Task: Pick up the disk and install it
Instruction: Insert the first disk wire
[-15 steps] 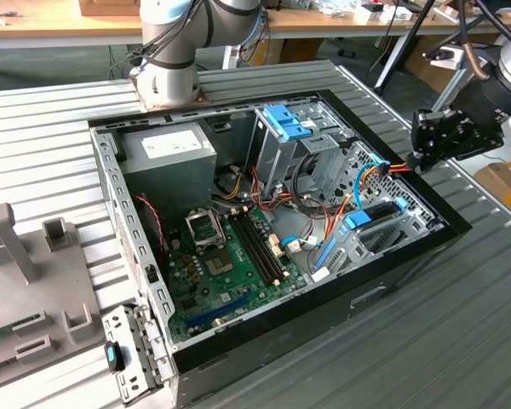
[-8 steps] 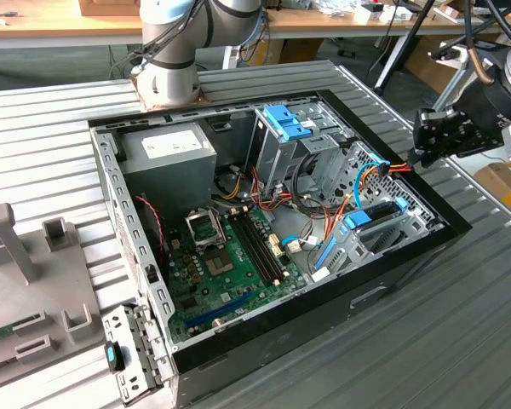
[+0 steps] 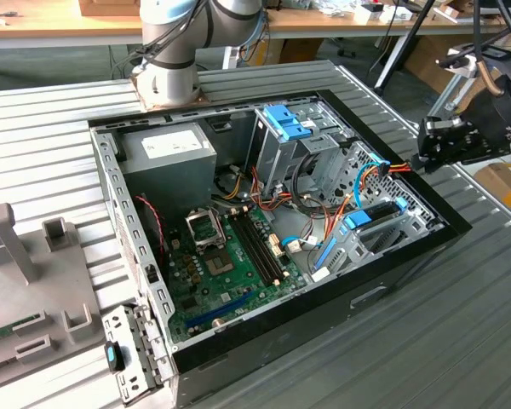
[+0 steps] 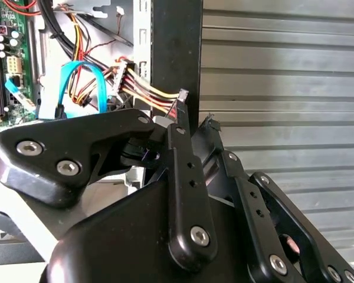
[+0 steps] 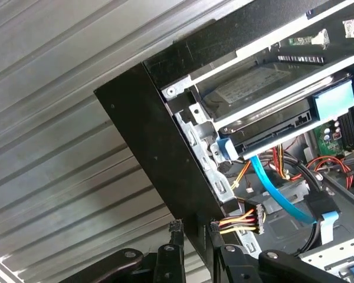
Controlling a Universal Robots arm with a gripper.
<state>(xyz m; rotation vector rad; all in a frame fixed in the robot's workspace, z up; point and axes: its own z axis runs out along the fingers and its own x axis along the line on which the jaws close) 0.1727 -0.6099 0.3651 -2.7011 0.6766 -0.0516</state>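
Dark rectangular disk with blue plastic rails (image 5: 259,88) lies in the open black computer case's (image 5: 153,135) bay, rails seemingly locating it; black hand (image 5: 194,227) hovers at the wall, released, empty.

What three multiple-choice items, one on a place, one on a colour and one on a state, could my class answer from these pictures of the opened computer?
1. Where is the disk?
A. In the drive bay inside the case
B. On the table outside
C. Flat on the circuit board

2. What colour is the disk's plastic rail?
A. Red
B. Blue
C. Yellow

3. In what state is the case?
A. Shut, side panel on
B. Open, its motherboard exposed
C. Turned over, underside showing

Answers:
1 A: the first wrist view shows the disk seated in the bay's metal frame.
2 B: the rail is bright blue in the first wrist view.
3 B: the exterior view looks straight down onto the motherboard and cables.
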